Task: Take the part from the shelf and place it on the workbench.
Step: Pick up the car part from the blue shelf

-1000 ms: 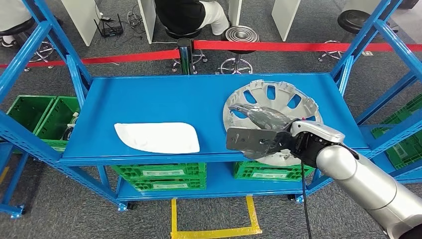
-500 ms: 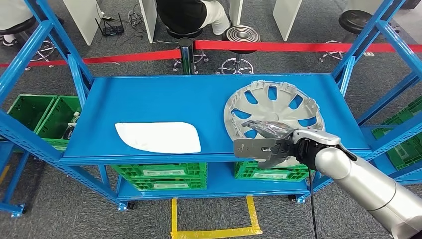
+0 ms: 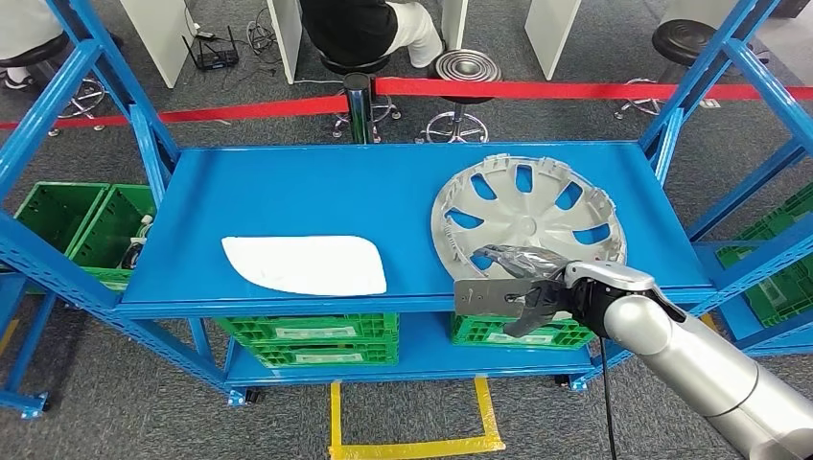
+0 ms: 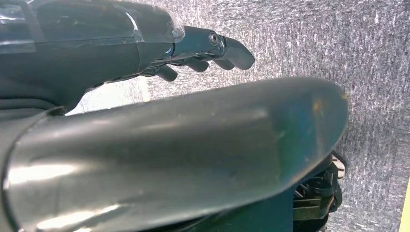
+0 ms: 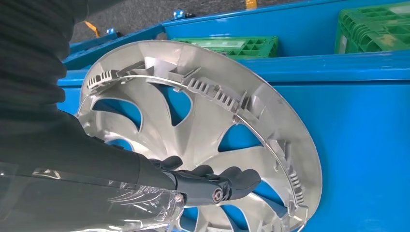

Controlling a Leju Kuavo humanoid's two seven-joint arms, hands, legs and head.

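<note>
A silver hubcap (image 3: pixel 537 206) lies on the right side of the blue shelf (image 3: pixel 316 187), its near rim reaching the shelf's front edge. My right hand (image 3: pixel 518 283) is at that near rim, with its dark fingers (image 5: pixel 227 181) stretched over the hubcap's (image 5: pixel 203 125) ribbed inner face and touching the spokes. Its thumb is in view, and nothing shows clamped in the hand. My left hand (image 4: pixel 193 48) hangs over grey floor with loosely bent fingers and holds nothing.
A flat white part (image 3: pixel 305 264) lies on the shelf's left half. Green crates (image 3: pixel 307 340) fill the lower shelf and stand at both sides. Blue uprights frame the shelf. Behind it run a red barrier (image 3: pixel 575 89), stools and a seated person (image 3: pixel 364 29). Yellow tape (image 3: pixel 412 446) marks the floor.
My right hand has drawn back from over the hubcap's middle to its near rim and dropped lower. The hubcap and the white part stay in place.
</note>
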